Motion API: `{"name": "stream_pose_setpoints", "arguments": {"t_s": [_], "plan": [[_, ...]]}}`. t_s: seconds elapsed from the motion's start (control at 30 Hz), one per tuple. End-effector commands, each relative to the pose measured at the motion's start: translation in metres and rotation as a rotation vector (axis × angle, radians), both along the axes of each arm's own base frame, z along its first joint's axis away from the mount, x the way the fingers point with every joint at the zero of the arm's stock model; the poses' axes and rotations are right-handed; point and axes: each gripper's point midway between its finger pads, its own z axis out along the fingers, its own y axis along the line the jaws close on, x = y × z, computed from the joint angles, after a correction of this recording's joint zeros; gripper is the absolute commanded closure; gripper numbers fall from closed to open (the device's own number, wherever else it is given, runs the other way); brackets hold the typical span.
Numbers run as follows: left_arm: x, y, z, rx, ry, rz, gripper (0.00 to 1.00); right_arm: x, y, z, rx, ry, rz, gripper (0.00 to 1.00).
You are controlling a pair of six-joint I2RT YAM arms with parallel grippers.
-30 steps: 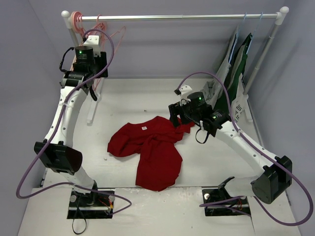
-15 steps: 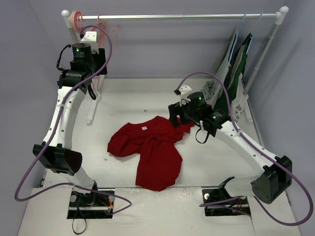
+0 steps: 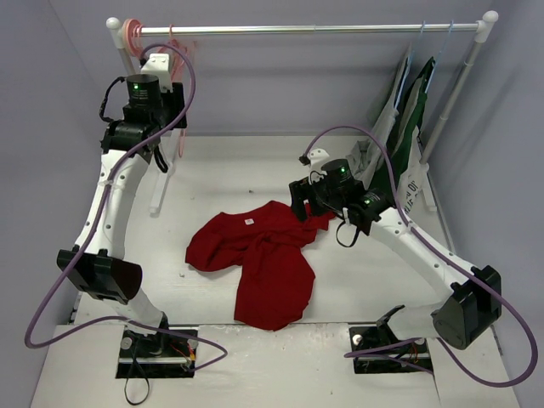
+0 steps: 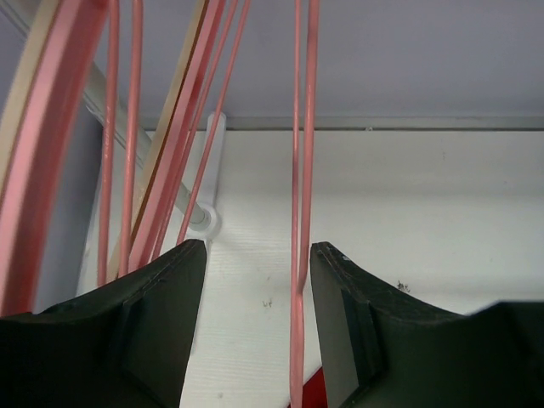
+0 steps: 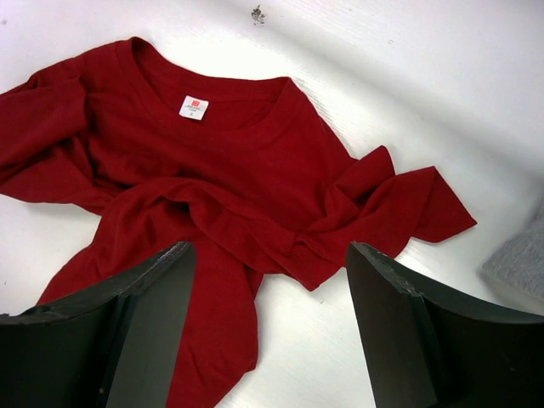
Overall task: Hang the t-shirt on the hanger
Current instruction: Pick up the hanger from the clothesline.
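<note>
We see a metal rail spanning the back above a white tabletop. At its right end, a green garment and a grey garment hang on blue hangers. Spare pink hangers crowd its left end.

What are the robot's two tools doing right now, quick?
Left tool: open, a pink hanger between its jaws, not gripped.
Right tool: open, holding nothing, above the red t-shirt.
</note>
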Motion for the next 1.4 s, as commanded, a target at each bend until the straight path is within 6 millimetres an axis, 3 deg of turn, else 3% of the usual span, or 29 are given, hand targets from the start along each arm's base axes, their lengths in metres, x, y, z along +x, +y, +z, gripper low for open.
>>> {"name": "stream_pose_setpoints", "arguments": {"t_s": [0.0, 0.37, 0.63, 0.7, 0.83, 1.17, 1.27, 1.37], "plan": [[0.003, -0.003, 0.017, -0.037, -0.066, 0.008, 0.49, 0.01, 0.011, 0.023, 0.059, -0.061, 0.005, 0.27], [0.01, -0.024, -0.005, -0.077, -0.027, -0.033, 0.5, 0.009, 0.01, 0.019, 0.059, -0.051, -0.003, 0.27], [0.011, -0.022, 0.004, -0.067, -0.044, -0.013, 0.77, 0.008, 0.007, 0.022, 0.057, -0.058, -0.011, 0.27], [0.011, -0.02, 0.013, -0.064, -0.063, -0.009, 0.8, 0.008, 0.007, 0.022, 0.057, -0.058, -0.011, 0.27], [0.008, -0.02, 0.032, -0.061, -0.097, -0.015, 1.0, 0.008, 0.007, 0.024, 0.058, -0.063, -0.013, 0.27], [-0.018, -0.043, 0.085, -0.027, -0.194, -0.114, 1.0, 0.009, 0.002, 0.032, 0.049, -0.088, -0.022, 0.27], [-0.032, -0.055, 0.081, -0.017, -0.175, -0.152, 1.0, 0.008, 0.0, 0.034, 0.046, -0.096, -0.029, 0.27], [-0.05, -0.064, 0.061, -0.016, -0.134, -0.179, 1.0, 0.008, -0.005, 0.033, 0.036, -0.101, -0.045, 0.27]]}}
